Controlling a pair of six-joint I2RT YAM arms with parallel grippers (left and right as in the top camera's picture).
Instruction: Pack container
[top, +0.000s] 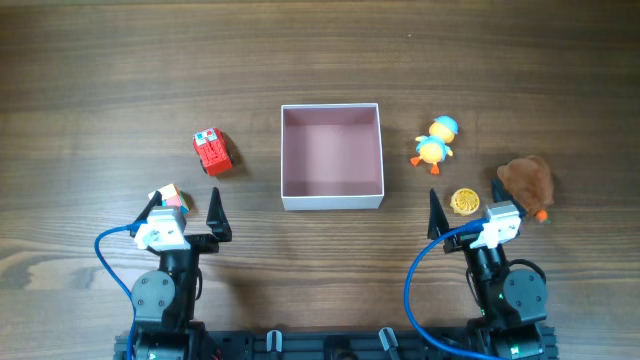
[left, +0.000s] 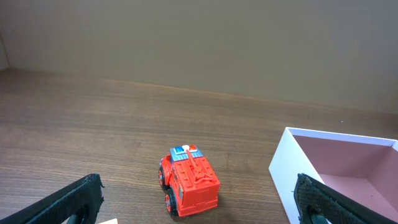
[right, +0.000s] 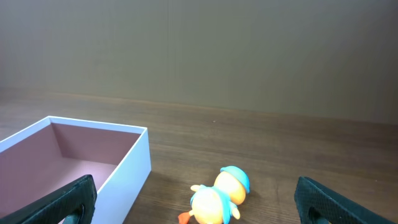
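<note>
**Zero toys in the container, both grippers wide open**

The container sits mid-table with its open side up. It's a square, shallow white box with thin walls and a dusty-pink inside, and there's nothing in it. Being square, it has no long axis to worry about. It lies forward of both arms and between them, up and to the right of the left gripper and up and to the left of the right gripper. Neither arm looks clearly nearer to it.

Both grippers have their fingers spread wide and hold nothing.

Left of the container is a red truck, apart from the wall. The left wrist view puts the truck almost dead ahead between the open fingers, its long axis running roughly away from the camera and a bit skewed. That looks like the left arm's easy pick. A small pale block sits further left and nearer the robot, right by the left gripper.

Right of the container there's a duck lying flat, with a yellow disc and a brown plush further right. All three are on the right arm's side. The disc sits just about between the right fingers, so it's probably the first grab there.
</note>
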